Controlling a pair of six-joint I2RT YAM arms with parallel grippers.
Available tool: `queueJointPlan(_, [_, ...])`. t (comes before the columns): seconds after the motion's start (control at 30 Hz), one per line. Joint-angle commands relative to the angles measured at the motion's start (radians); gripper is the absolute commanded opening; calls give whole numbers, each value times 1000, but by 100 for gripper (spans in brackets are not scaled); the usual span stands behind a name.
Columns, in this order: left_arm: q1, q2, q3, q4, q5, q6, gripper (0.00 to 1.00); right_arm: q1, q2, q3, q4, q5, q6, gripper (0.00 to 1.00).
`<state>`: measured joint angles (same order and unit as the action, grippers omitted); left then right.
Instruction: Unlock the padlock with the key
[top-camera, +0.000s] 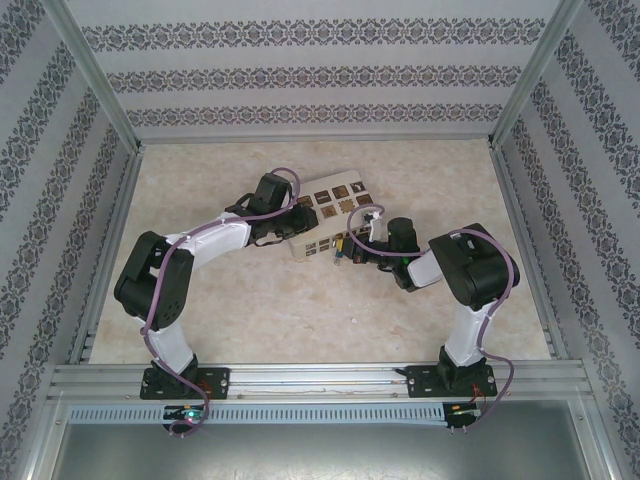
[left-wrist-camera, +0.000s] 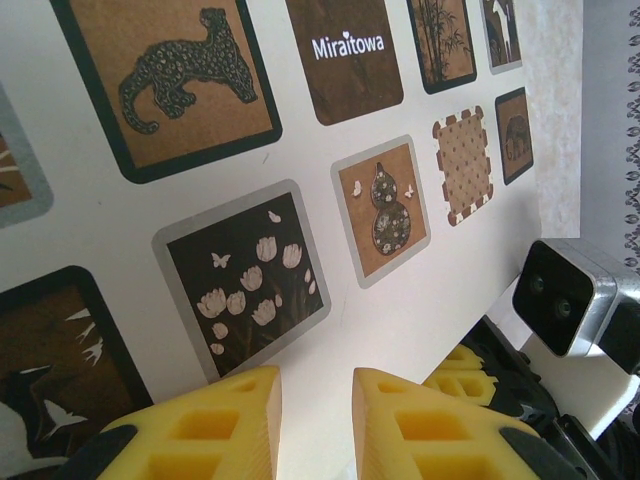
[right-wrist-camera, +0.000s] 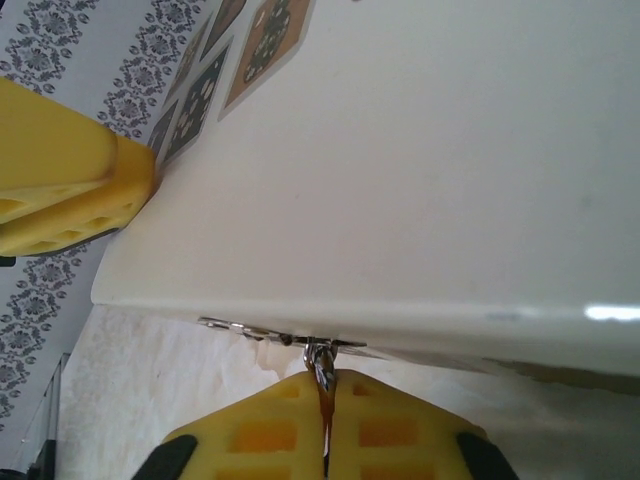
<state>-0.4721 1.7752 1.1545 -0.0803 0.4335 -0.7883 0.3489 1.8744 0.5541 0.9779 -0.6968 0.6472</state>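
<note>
A beige box (top-camera: 325, 215) with dark patterned squares lies mid-table. My left gripper (top-camera: 293, 222) rests on its lid (left-wrist-camera: 480, 290). The left gripper (left-wrist-camera: 316, 390) is narrowly open, with bare lid showing in the gap. My right gripper (top-camera: 346, 250) is at the box's front edge. In the right wrist view the right gripper (right-wrist-camera: 328, 388) is shut on a thin silver loop (right-wrist-camera: 322, 362) hanging from the box's metal latch plate (right-wrist-camera: 250, 328). The loop looks like the padlock's shackle. The blue body shows beside the right gripper in the top view. The key is hidden.
The table surface is pale marble-patterned (top-camera: 250, 310), with aluminium rails and patterned walls on three sides. The box looms over the right gripper. The right wrist camera (left-wrist-camera: 565, 300) sits close beside the left fingers. A left finger (right-wrist-camera: 60, 185) touches the box's left end.
</note>
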Motion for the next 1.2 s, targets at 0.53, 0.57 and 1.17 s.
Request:
queueJointPlan(0.53, [-16,-8,-120,-13,8,-25,24,-6,-26,-77,219,92,206,0])
queueJointPlan(0.57, [-16,-8,-123,-12,8,-25,24,-6,-23,-79,235,103,221,0])
queueJointPlan(1.17, [-18,-5,-133,11,7,-39,24,13,26,-78,357,227,334,0])
